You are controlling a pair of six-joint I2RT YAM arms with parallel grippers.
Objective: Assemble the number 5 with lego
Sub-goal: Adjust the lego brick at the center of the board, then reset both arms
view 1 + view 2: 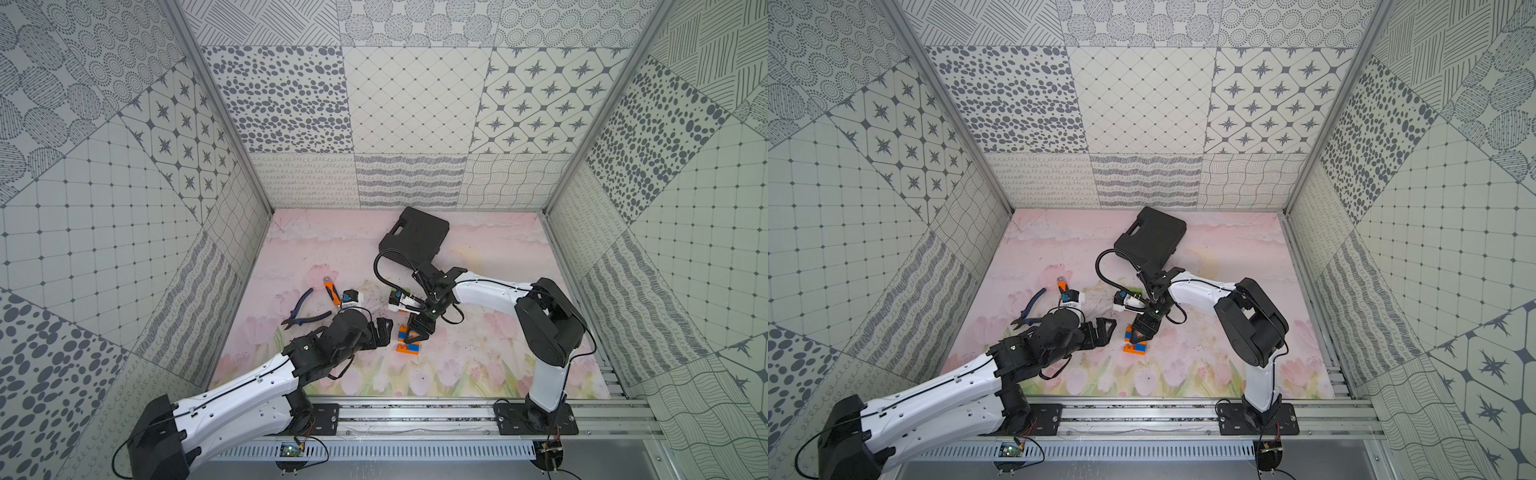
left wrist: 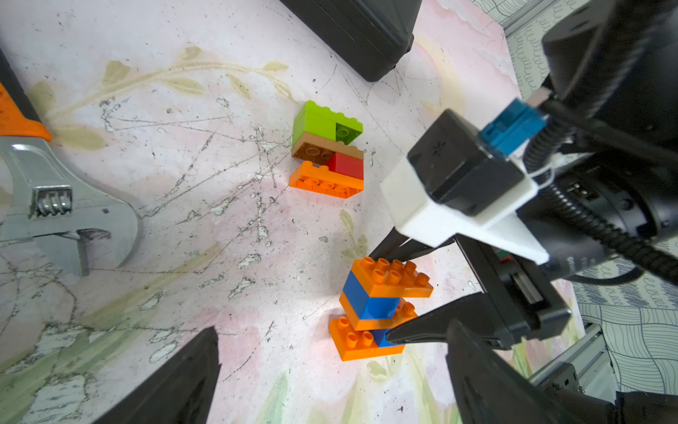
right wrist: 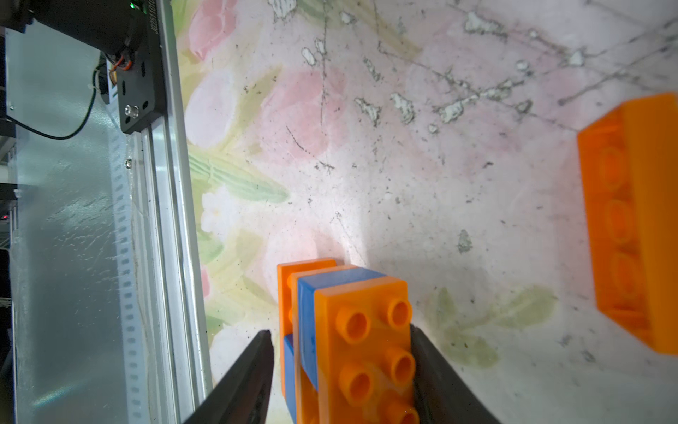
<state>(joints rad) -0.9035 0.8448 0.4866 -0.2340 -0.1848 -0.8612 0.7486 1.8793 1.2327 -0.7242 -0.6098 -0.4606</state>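
Right gripper (image 3: pixel 339 332) stands over the orange-and-blue lego stack (image 2: pixel 378 304) with its jaws parted on either side of the top orange brick. The right wrist view shows a clear gap between one finger and the bricks, so it straddles the stack without clamping it. Left gripper (image 1: pixel 384 332) hangs just beside the stack, spread wide and empty. The stack sits on the flowered mat (image 1: pixel 498 353) near the middle of the table. It has three long orange bricks with two short blue ones between them, set toward opposite ends. That stepped outline reads to me as a finished or nearly finished 5; what seems left is to clear the gripper away without tipping it. A second lego cluster (image 2: pixel 326 154) lies on its side a little farther back, well apart from the stack. It is made of green, brown, red and orange bricks, and whether it belongs to the figure I cannot tell. The only container is the black case (image 1: pixel 415 237) toward the back wall. It is shut, so its contents are hidden, and no brick rests on it. A wrench (image 2: pixel 55 205) and pliers (image 1: pixel 303 309) lie loose on the mat, off to the left arm's side.
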